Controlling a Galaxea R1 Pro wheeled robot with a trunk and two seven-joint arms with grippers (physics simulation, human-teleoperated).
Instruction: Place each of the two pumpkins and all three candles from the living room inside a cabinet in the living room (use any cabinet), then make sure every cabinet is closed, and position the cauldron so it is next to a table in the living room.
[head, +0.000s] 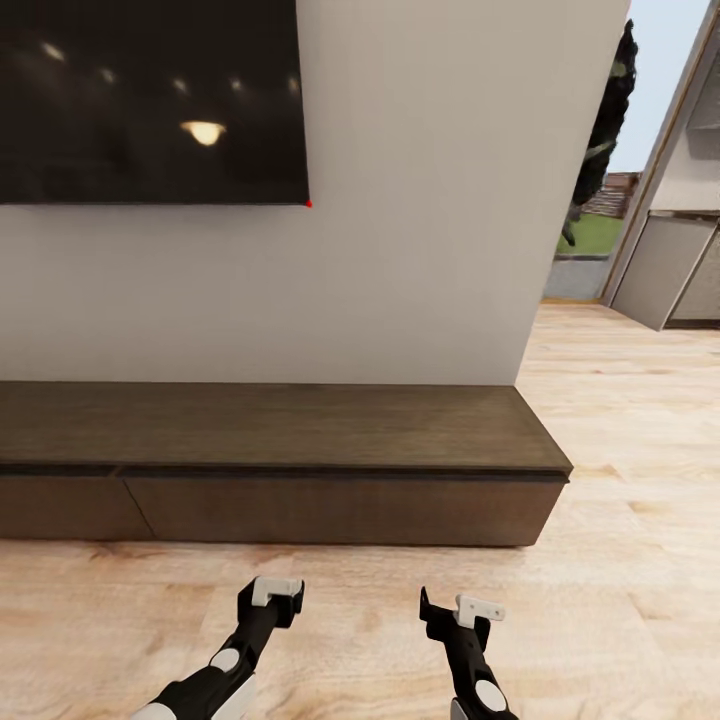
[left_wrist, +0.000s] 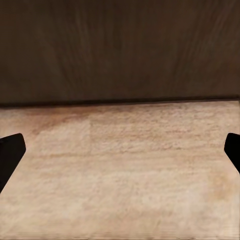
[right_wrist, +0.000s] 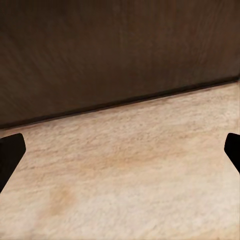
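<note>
You are facing the cabinet (head: 300, 450), a long, very low dark brown unit standing on the light wood plank floor (head: 620, 560) against the white wall (head: 420, 250). Its long axis runs across your head view from left to right, parallel to the wall, and its drawer fronts point straight toward you. Its right end stops just short of the wall's corner; its left end runs out of the picture. The flat top is bare wood, and the drawer fronts sit flush, with a seam between two of them toward the left. The black TV (head: 150, 100) hangs on the wall above its left part.

Your left gripper (head: 275, 592) and right gripper (head: 470, 608) hover low over the floor, just in front of the cabinet and apart from it, both aimed at its front. In each wrist view the dark fingers (left_wrist: 10, 155) (right_wrist: 10, 155) stand at the far edges of the picture, spread wide with nothing between them. Both wrist cameras look at the drawer front (left_wrist: 120, 50) (right_wrist: 120, 50) where it meets the floor.

Through the opening at the right you can see greenery and a pale grey unit (head: 665, 265).
</note>
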